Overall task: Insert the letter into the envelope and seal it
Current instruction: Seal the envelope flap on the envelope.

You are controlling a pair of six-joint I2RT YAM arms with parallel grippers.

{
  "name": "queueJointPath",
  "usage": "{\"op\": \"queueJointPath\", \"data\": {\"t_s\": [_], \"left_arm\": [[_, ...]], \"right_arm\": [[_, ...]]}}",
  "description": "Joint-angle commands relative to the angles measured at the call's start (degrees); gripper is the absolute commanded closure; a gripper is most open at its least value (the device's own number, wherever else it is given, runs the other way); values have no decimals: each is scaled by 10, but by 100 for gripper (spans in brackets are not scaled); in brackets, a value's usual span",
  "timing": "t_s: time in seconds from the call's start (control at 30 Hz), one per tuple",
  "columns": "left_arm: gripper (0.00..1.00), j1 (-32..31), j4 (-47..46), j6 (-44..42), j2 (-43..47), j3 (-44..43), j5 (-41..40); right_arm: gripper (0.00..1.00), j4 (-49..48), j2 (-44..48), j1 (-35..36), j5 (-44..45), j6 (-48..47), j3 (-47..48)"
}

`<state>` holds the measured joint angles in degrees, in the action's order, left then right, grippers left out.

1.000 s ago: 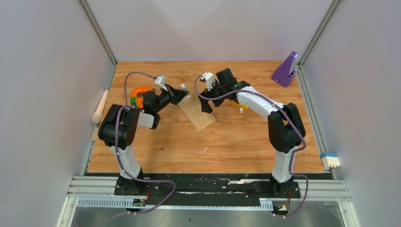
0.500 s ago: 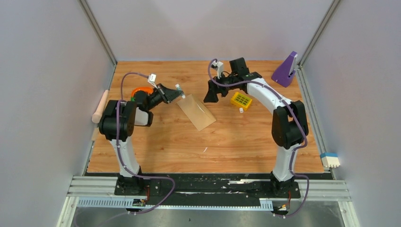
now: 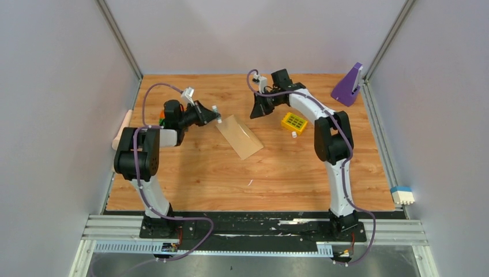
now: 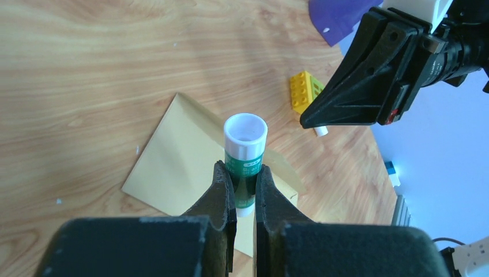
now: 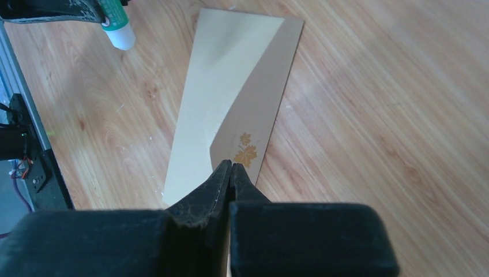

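Note:
The tan envelope point(image 3: 239, 137) lies flat at mid-table, and in the right wrist view the envelope point(image 5: 230, 92) has its flap point(image 5: 259, 109), printed with a gold leaf, folded over the body. The letter is hidden. My left gripper point(image 3: 209, 113) hovers just left of the envelope's far corner, shut on a green glue stick point(image 4: 245, 144) with a white end. In the left wrist view the envelope point(image 4: 179, 156) lies under the left gripper point(image 4: 245, 182). My right gripper point(image 3: 255, 112) hangs just right of the envelope's far end. The right gripper point(image 5: 231, 167) is shut and holds nothing.
A yellow brick point(image 3: 294, 123) and a small white piece point(image 3: 293, 134) lie right of the right gripper. A purple stand point(image 3: 348, 86) sits at the far right corner. A wooden roller point(image 3: 122, 130) rests at the left edge, and a blue-and-white block point(image 3: 402, 195) lies off the right edge.
The right gripper has shifted slightly toward the far side and closed from wide open. The left gripper has drawn slightly left and to the front with the glue stick.

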<state>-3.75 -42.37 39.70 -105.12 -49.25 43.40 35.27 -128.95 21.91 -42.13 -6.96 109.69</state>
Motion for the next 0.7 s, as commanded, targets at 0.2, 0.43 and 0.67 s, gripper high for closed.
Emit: {"op": "queueJointPath", "data": {"t_s": [0.2,0.43,0.67], "left_arm": [[100,-19,4,-10,-41,-2,-23],[100,-28,-44,29,-80,-7,-11],[100,-30,-147,125,-141,-4,19]], "right_arm": [[100,13,-61,7,-104,51,16],[100,9,-80,19,-144,66,22],[100,5,-93,23,-153,83,25]]}}
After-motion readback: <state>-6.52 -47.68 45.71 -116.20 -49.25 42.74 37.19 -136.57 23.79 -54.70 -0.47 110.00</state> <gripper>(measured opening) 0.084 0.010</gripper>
